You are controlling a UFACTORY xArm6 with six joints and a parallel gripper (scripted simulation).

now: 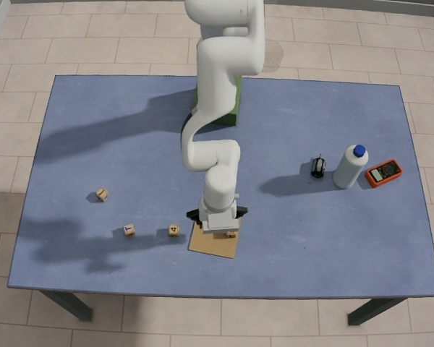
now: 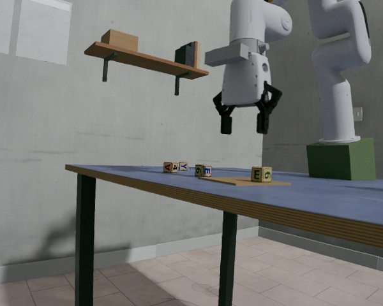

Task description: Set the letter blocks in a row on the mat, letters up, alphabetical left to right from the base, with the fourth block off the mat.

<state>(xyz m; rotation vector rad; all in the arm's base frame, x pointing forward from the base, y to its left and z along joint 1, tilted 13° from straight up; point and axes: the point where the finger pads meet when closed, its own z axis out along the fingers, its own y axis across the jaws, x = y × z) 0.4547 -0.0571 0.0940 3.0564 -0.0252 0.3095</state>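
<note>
A brown mat lies near the table's front edge. One wooden block stands on it near its right side, and its top is mostly hidden under my wrist in the overhead view. My gripper is open and empty, hanging well above that block. Three blocks lie off the mat to its left. One shows a 4 on top. One shows a T. One shows an I.
A white bottle with a blue cap, an orange multimeter and a small black object stand at the table's right. The arm's green base sits at the back middle. A wall shelf hangs beyond the table.
</note>
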